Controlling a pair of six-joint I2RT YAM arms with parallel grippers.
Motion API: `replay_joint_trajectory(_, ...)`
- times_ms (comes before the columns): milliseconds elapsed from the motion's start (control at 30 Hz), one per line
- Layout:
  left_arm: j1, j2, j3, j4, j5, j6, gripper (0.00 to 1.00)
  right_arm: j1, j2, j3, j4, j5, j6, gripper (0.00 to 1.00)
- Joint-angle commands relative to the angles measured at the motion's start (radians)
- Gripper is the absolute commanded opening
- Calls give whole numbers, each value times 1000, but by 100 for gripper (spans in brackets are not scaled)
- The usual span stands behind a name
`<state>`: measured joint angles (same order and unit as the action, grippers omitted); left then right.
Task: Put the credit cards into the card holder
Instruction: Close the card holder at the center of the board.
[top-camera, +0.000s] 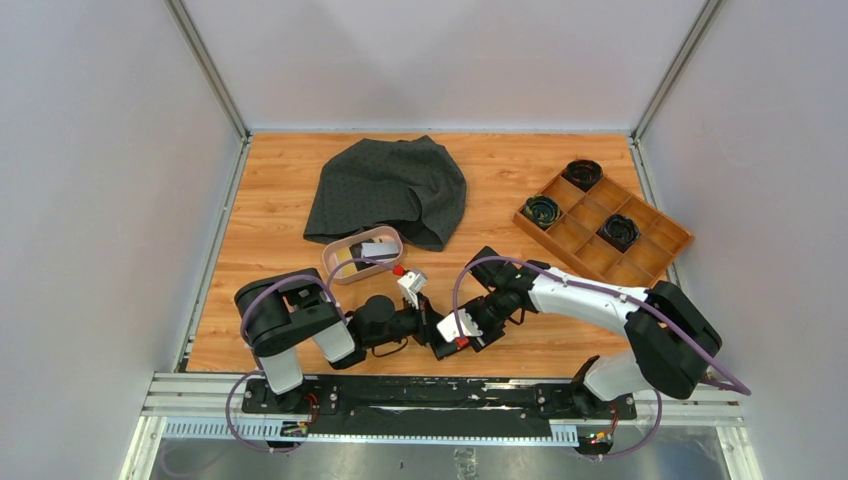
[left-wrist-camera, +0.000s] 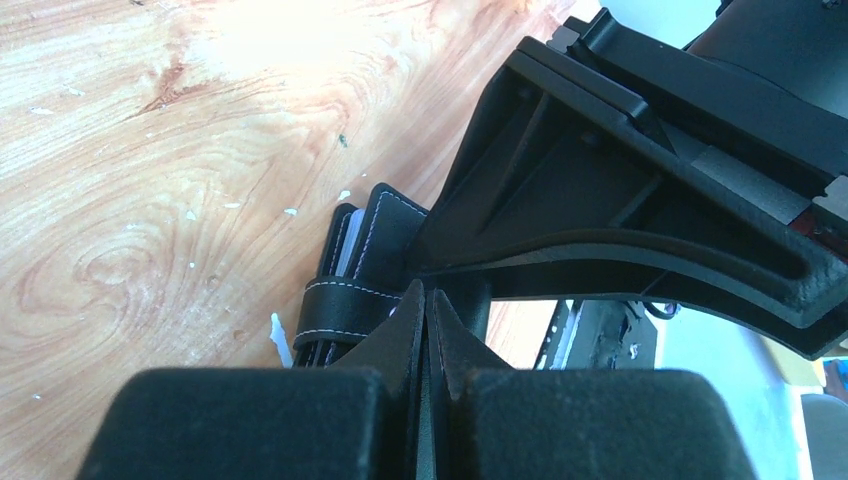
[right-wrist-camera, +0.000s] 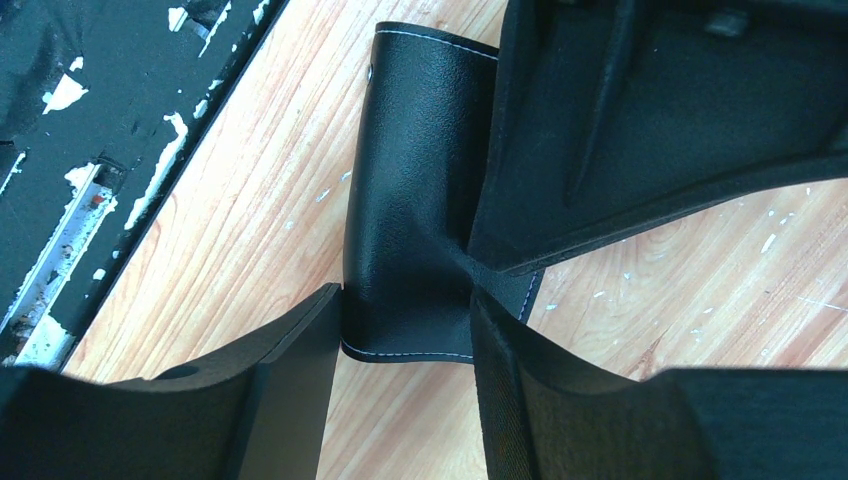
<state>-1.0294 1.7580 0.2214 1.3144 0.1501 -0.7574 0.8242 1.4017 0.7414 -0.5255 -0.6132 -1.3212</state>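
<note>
Two black-and-white jointed arms (top-camera: 585, 295), looping purple cables (top-camera: 462, 272), black bases (top-camera: 440, 395).

The card holder (right-wrist-camera: 410, 220) is black with white stitching, the cloth (top-camera: 385, 185) dark grey.

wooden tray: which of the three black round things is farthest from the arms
The black round thing in the tray's back corner compartment, closest to the rear wall. The other two, one at the left edge and one mid-right, lie farther forward.
</note>
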Motion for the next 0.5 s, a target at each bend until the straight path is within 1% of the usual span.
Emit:
replay_joint_trajectory(0,-36,54,-34,-112,-1,-2,0,8,31,1,-27,18,25,52)
replay_joint_trajectory(267,-44,84,-77,-61,-34,-36,0,8,34,1,-28,20,25,52)
replay_joint_trajectory(467,-47,125,-74,-47,-43,-58,0,9,34,3,-30,21,27,52)
